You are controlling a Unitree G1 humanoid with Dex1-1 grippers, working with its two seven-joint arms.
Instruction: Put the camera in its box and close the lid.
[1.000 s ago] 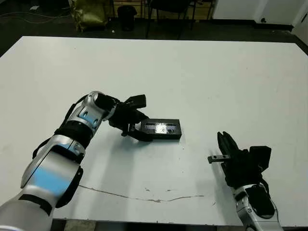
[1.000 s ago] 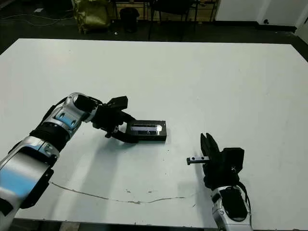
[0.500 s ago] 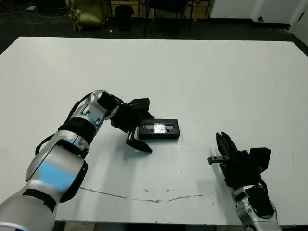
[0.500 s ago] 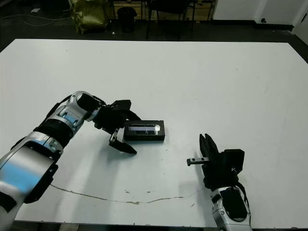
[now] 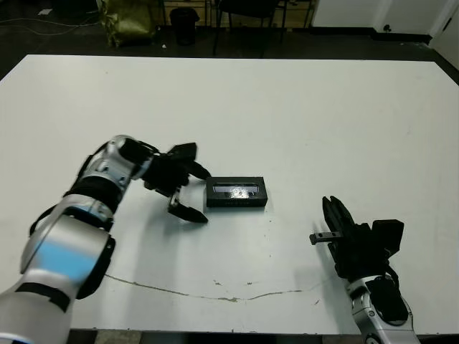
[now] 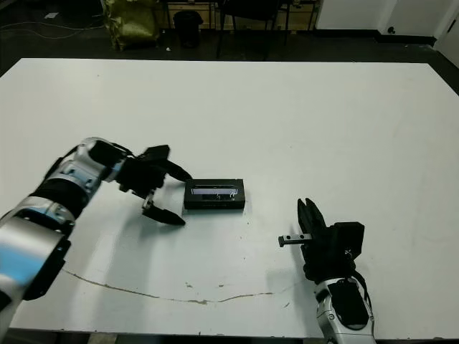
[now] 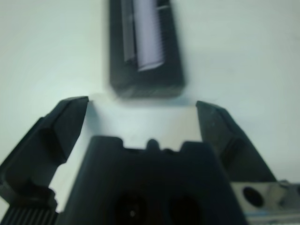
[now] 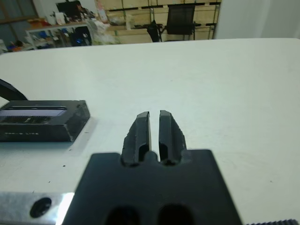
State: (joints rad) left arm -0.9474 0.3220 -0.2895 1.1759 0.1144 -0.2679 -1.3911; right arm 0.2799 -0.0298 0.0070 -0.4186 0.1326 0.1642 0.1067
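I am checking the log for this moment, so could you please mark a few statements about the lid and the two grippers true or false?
1. The lid sits closed on the table. True.
2. The left gripper is clamped on the lid. False: it is open and clear of the lid.
3. The right gripper is shut and holds nothing. True.
4. The lid lies beside the right gripper. False: it lies nearer the left one.

Dark floor (image 5: 64, 39), black chair (image 8: 180, 22), cluttered shelving (image 8: 126, 14) beyond.

Left claw (image 5: 188, 192) spread wide; right claw (image 5: 334, 213) closed, empty
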